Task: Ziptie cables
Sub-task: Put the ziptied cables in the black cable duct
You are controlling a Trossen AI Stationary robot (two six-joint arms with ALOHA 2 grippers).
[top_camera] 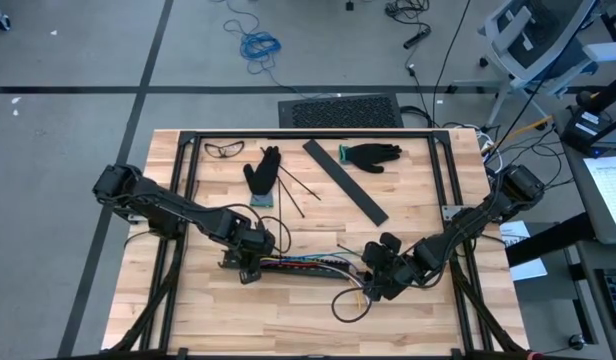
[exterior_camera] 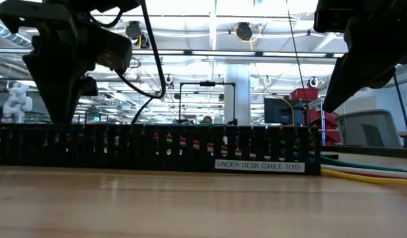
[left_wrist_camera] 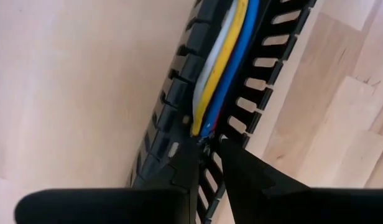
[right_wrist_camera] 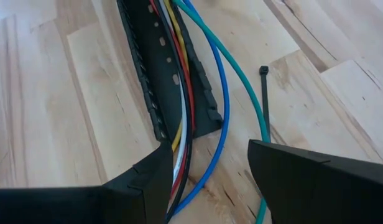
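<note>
The cables [top_camera: 306, 264] lie in a black slotted tray [top_camera: 288, 268] running nine to three o'clock across the near middle of the wooden table [top_camera: 188, 320]. At the tray's three o'clock end they spill out and loop on the bare wood toward five o'clock.

The left gripper [top_camera: 250, 262] sits at the tray's nine o'clock end, its fingers [left_wrist_camera: 241, 171] drawn nearly together at the cable tips; whether they actually pinch the wires I cannot tell. The right gripper [top_camera: 378, 280] hangs over the three o'clock end, fingers apart, straddling the loose wires without closing on them. A black ziptie [right_wrist_camera: 265, 93] lies just beside them.

Toward twelve o'clock lie two black gloves [top_camera: 262, 176], safety glasses [top_camera: 224, 149] and a flat black strip [top_camera: 345, 181]. The near table edge is bare wood.
</note>
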